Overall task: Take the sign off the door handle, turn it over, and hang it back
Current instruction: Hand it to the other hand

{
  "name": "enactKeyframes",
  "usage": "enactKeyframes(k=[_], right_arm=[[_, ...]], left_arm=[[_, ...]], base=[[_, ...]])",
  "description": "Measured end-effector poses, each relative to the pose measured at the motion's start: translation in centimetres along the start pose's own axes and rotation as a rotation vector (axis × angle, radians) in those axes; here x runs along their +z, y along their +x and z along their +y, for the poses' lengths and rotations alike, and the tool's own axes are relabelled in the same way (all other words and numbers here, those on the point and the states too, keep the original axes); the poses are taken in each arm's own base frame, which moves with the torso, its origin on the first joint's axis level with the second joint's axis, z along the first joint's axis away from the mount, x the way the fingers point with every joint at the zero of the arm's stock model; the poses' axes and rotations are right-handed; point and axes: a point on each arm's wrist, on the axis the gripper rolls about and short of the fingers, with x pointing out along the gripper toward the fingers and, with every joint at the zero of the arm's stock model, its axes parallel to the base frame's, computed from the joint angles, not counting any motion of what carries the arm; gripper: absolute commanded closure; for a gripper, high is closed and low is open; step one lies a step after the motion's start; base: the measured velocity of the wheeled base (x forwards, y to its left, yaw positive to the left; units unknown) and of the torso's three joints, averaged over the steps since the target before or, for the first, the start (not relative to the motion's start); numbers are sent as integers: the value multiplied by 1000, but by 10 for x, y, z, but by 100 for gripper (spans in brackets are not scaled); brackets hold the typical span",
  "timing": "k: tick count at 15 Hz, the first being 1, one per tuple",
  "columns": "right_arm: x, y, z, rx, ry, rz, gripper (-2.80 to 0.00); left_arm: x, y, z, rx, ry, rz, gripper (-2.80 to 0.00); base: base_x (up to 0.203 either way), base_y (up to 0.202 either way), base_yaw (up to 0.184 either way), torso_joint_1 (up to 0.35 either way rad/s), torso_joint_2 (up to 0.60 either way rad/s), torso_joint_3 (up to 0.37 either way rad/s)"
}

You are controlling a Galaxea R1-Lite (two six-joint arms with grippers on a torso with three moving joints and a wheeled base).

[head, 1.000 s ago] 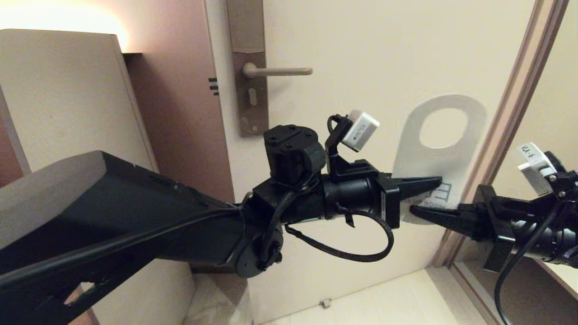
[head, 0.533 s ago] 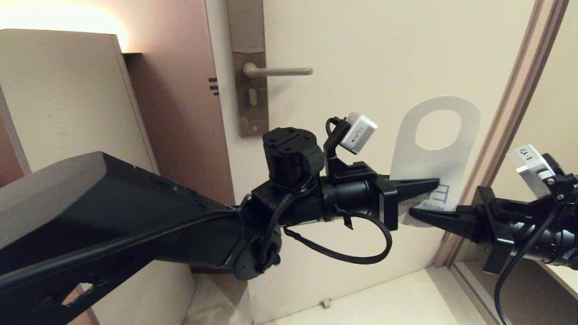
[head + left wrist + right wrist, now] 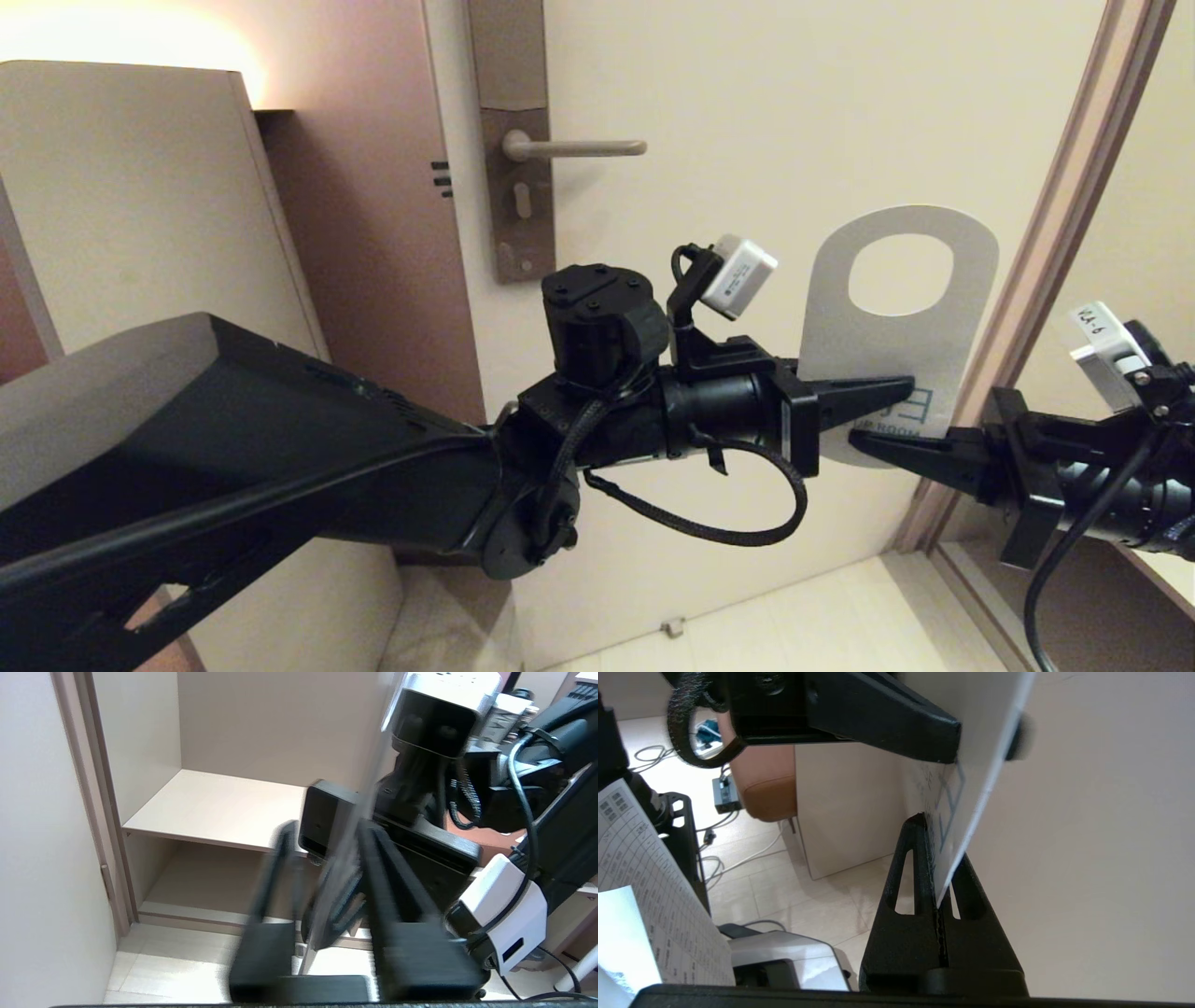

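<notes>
Left gripper [image 3: 882, 390] has just parted its jaws around the sign [image 3: 896, 345]. Right gripper [image 3: 864, 441] clamps its lower edge, off the door handle [image 3: 574, 147]. I judge the handover complete.

A hotel-style room entry — a cream door [image 3: 794, 112] with a lever door handle [image 3: 574, 147] on a tall metal plate [image 3: 513, 140], a "make up room" sign [image 3: 896, 327], pale tiled floor [image 3: 803, 625] and an open built-in wardrobe shelf [image 3: 219, 809] on the right.
</notes>
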Motion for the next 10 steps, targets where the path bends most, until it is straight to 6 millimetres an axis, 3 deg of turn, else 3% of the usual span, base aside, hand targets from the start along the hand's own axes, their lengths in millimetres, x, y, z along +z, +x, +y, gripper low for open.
enactKeyframes(k=[5,10], right_arm=[[-1,0,0,2,2,3,0],[-1,0,0,3,4,4,0]], left_arm=[[2,-2,1,4,-2,-3,-280],[1,-19,6,46,-14,14,-280]], base=[[0,0,0,0,0,0],[0,0,0,0,0,0]])
